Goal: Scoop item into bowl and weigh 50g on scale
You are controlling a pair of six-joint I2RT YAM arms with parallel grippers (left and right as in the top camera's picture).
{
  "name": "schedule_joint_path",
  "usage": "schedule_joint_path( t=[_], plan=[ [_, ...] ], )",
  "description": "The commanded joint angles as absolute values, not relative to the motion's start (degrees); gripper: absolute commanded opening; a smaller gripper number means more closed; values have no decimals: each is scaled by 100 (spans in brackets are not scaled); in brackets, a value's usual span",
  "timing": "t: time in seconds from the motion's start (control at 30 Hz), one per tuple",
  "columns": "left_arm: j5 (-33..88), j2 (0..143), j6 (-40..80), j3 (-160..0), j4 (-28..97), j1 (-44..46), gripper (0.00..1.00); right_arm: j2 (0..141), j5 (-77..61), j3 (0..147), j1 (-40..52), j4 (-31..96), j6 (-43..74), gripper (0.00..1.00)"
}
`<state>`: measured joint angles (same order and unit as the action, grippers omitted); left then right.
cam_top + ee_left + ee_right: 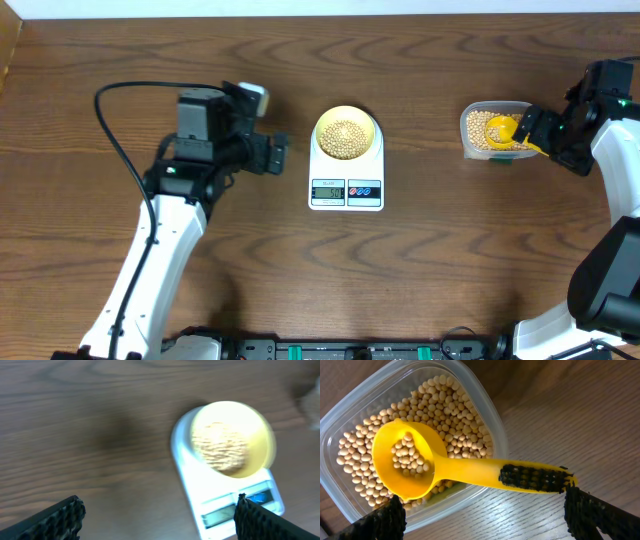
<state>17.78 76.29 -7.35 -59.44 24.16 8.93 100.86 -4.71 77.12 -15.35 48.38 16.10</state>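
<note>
The white scale (345, 185) stands mid-table with the pale yellow-green bowl (346, 133) on it, and a heap of beige beans (346, 137) fills the bowl. In the blurred left wrist view the bowl (260, 447) and scale (220, 505) lie ahead to the right. My left gripper (278, 153) (160, 517) hangs open and empty just left of the scale. My right gripper (548, 142) (485, 520) is open beside a clear tub (490, 420) of beans (460, 415). A yellow scoop (405, 460) holding a few beans rests in the tub, its handle (530, 477) sticking out over the rim near my right finger (600, 517).
The tub (490, 130) sits at the table's right side, close to the right arm. A black cable (110, 130) loops from the left arm over the wooden tabletop. The table's far edge (320, 14) runs along the top of the overhead view.
</note>
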Motion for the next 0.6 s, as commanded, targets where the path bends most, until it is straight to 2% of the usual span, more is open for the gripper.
schedule_joint_path(
  t=[0.0,0.27,0.43,0.57],
  plan=[
    [1686,7625,-322,-5905,2460,1031,98,10040,-486,7723,-1529,4845,1581,99],
    [1675,7651,-307,-5902,2460,1037,98,10040,-486,7723,-1529,4842,1581,99],
    [952,7651,-749,-5902,2047,1037,98,10040,-486,7723,-1529,4842,1581,99],
    [939,7651,-744,-5902,2067,1037,98,10040,-486,7723,-1529,4842,1581,99]
  ],
)
